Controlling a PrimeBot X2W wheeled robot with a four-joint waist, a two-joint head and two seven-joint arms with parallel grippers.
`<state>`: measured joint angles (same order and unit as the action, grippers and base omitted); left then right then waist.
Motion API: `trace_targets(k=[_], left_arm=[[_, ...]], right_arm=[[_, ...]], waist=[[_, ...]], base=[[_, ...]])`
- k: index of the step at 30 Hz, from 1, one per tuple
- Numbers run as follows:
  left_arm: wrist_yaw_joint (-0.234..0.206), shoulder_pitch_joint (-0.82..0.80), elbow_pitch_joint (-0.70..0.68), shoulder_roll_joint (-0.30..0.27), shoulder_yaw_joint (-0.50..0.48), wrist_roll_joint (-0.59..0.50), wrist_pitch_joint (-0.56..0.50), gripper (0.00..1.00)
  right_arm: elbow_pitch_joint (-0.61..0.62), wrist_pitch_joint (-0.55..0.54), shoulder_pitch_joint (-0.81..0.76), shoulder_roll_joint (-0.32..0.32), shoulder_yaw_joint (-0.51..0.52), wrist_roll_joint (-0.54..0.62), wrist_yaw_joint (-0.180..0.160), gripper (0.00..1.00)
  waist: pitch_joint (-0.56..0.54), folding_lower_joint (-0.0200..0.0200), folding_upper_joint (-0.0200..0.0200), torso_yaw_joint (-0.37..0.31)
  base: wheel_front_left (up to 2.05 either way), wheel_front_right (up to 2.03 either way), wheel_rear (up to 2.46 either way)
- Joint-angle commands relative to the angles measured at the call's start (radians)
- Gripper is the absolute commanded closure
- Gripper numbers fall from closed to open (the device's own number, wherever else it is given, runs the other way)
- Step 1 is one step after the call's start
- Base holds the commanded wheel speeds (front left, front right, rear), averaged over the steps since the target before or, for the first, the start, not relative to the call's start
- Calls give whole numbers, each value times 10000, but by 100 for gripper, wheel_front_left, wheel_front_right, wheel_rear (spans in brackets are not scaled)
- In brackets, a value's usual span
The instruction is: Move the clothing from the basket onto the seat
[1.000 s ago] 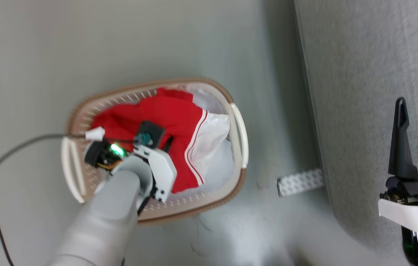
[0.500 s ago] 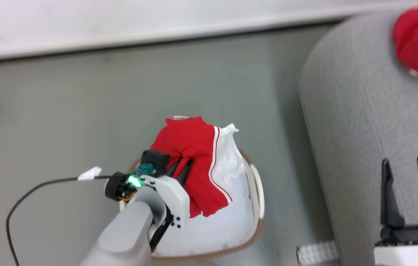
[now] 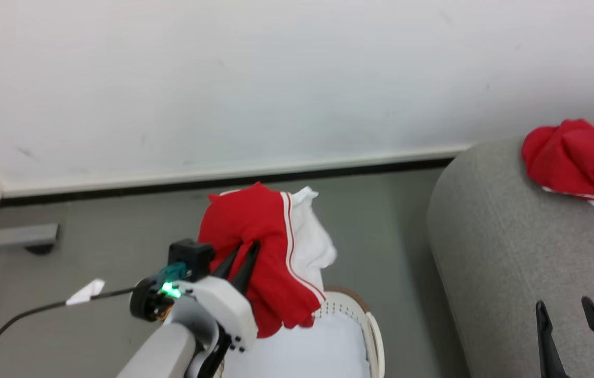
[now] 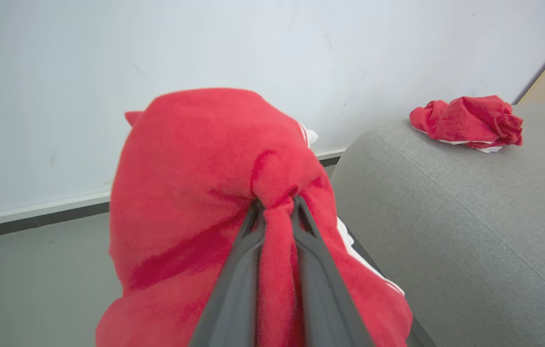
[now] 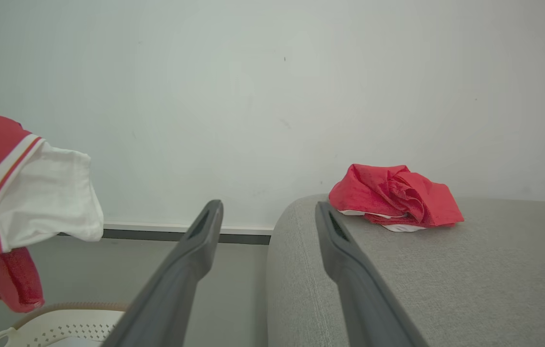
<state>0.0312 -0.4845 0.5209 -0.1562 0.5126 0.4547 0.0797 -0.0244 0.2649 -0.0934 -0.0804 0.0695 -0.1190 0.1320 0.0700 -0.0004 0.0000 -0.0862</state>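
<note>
My left gripper [image 3: 243, 251] is shut on a fold of the red clothing [image 3: 260, 247], holding it in the air above the basket [image 3: 352, 307]. In the left wrist view the two dark fingers [image 4: 238, 270] pinch the red cloth [image 4: 195, 168] between them, left of the grey seat [image 4: 470, 226]. The garment's white panel [image 5: 46, 197] hangs at the left of the right wrist view, above the basket's rim [image 5: 60, 308]. My right gripper [image 3: 572, 310] stands open over the seat [image 3: 512, 252] with nothing between its fingers.
A second crumpled red garment [image 3: 577, 160] lies on the seat's far end, also in both wrist views [image 4: 467, 120] [image 5: 392, 197]. A white wall [image 3: 275, 79] with a dark skirting stands behind. A pale white pad [image 3: 307, 352] lies inside the basket. A black cable [image 3: 23, 315] trails at left.
The left gripper has lifted the red clothing up out of the basket. The head camera has tilted up, so the wall and the garment on the seat came into view.
</note>
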Motion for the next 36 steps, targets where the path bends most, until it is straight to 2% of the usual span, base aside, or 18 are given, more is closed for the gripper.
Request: trace_targets(k=[1, 7, 12, 16, 21, 23, 24, 26, 36], left_arm=[[-179, 516, -567, -249, -74, 91, -214, 100], [-783, 1586, -2778, -925, -240, 254, -1071, 100], [-1130, 1991, -4015, -1273, -273, 208, -1617, 100], [-1260, 2085, -4629, -1380, -204, 161, -1925, 100], [-1324, 2024, -5026, -1407, -58, 79, -2160, 100], [-1309, 1940, -5131, -1366, 7, 60, -2229, 100], [-1309, 1940, -5131, -1366, 7, 60, -2229, 100], [-1271, 1848, -5172, -1299, 98, 31, -2264, 100], [-1066, 1359, -5108, -830, 768, -138, -2443, 100]], right_arm=[[-31, -8, -338, -137, 45, 28, -25, 0], [168, -9, -804, -329, 135, 29, -25, 0], [423, -9, -812, -524, -406, 150, -25, 0], [563, -9, -480, -877, -1569, 271, -25, 0], [460, -80, 163, -1354, -3858, 243, -25, 0], [326, -151, 540, -1414, -4678, 181, -25, 0], [326, -151, 540, -1414, -4678, 181, -25, 0], [89, -149, 910, -1428, -5348, 104, -25, 0], [-1619, -56, 2366, -537, -7345, -248, -25, 0]], waist=[[-673, 4, 0, -7], [-958, 4, 0, -47], [-1025, 4, 0, -53], [-1038, 4, 0, -76], [-1044, 4, 0, -95], [-1036, 4, 0, -89], [-1036, 4, 0, -89], [-1038, 4, 0, -62], [-1016, 4, 0, 215]], base=[[0, 0, 0], [0, 0, 0], [0, 0, 0], [0, 0, 0], [0, 0, 0], [0, 0, 0], [0, 0, 0], [0, 0, 0], [0, 0, 0]])
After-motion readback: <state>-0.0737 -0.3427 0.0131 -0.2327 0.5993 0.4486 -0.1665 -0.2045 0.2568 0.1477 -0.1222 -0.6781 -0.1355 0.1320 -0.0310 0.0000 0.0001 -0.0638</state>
